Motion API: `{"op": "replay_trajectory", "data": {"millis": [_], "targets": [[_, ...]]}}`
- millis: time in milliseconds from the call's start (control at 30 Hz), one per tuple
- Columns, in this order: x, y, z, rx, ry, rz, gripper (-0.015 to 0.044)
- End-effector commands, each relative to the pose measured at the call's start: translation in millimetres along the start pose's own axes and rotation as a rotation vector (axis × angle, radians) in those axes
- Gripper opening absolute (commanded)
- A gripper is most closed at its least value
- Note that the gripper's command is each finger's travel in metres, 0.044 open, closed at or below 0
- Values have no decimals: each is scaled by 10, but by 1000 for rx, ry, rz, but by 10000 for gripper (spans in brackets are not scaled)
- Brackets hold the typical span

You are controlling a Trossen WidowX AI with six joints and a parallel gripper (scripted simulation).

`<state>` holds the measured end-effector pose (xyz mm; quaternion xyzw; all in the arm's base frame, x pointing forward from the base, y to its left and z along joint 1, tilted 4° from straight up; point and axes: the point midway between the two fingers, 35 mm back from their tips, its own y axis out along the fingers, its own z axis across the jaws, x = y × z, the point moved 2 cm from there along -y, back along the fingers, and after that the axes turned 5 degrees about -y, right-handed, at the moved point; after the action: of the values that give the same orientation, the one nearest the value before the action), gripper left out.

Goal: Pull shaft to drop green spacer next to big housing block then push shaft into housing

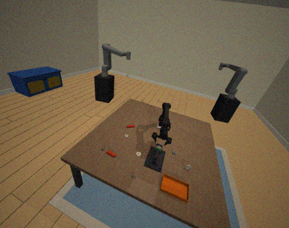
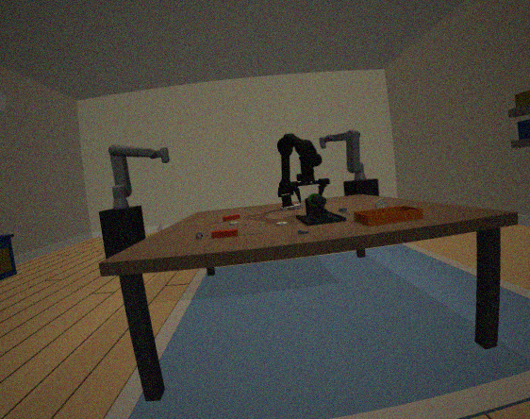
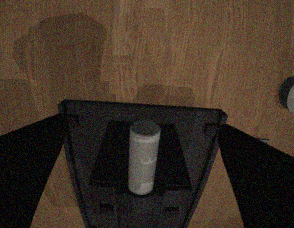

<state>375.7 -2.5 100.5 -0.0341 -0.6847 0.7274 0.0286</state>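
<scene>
A pale shaft (image 3: 143, 164) sticks out over the dark base plate (image 1: 149, 163) (image 2: 334, 219) (image 3: 100, 108), a dark block below it in the wrist view. A green spacer (image 1: 158, 148) (image 2: 318, 201) sits on the assembly beside the dark housing block (image 2: 311, 211). A grey part (image 1: 159, 146) is on its robot side. The spacer is outside the wrist view, and other spacers are too dark to tell apart. My gripper (image 1: 160, 143) (image 2: 310, 198) (image 3: 143, 126) is open and empty, its fingers on either side of the shaft's line near its free end.
An orange tray (image 1: 175, 189) (image 2: 387, 217) stands beyond the base plate. Two red-handled tools (image 1: 130, 126) (image 1: 111, 153) lie left. Pale rings (image 1: 126, 135) (image 1: 138, 154) lie between them and the plate. A small grey ring (image 1: 174, 152) and a larger pale part (image 1: 187, 166) lie right.
</scene>
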Motion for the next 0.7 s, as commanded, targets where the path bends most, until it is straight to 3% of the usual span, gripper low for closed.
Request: {"op": "replay_trajectory", "data": {"millis": [0, 667], "targets": [[-2, 7, -5, -4, -5, -1, 440], [-1, 187, -5, -4, -5, -1, 440]]}}
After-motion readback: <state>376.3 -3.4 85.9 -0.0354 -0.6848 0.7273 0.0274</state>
